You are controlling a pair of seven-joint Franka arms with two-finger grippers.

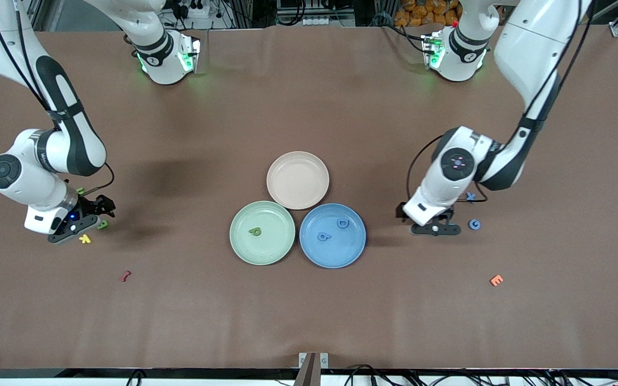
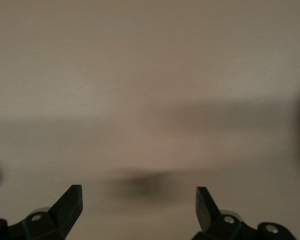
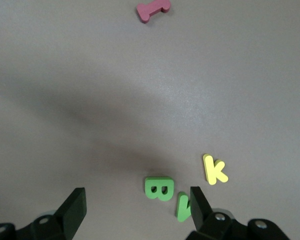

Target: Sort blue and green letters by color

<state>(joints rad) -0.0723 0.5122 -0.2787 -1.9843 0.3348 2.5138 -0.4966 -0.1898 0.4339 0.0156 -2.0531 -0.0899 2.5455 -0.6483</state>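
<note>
We find the left gripper (image 1: 436,229) low over bare table toward the left arm's end, its fingers (image 2: 70,205) spread wide with nothing between them. Just beside it lie two blue letters: the blue G (image 1: 474,224) and, farther from the front camera, the blue X (image 1: 470,197), partly covered by the arm. The right gripper (image 1: 86,217) is low over the table at the right arm's end, its fingers (image 3: 72,210) apart and holding nothing. Between and just ahead of them, in the right wrist view, lie the green B (image 3: 159,188) and a second green letter (image 3: 183,207), partly hidden by one finger, so we cannot read it. A yellow letter (image 3: 214,169) lies just beside these, and a dark red letter (image 1: 125,276) nearer the front camera. At mid-table three plates touch: the green plate (image 1: 239,244) carries one green letter (image 1: 255,231), the blue plate (image 1: 353,252) carries two blue letters (image 1: 343,223), and the pink plate (image 1: 319,167) is farther from the camera. An orange letter (image 1: 496,280) lies apart.
</note>
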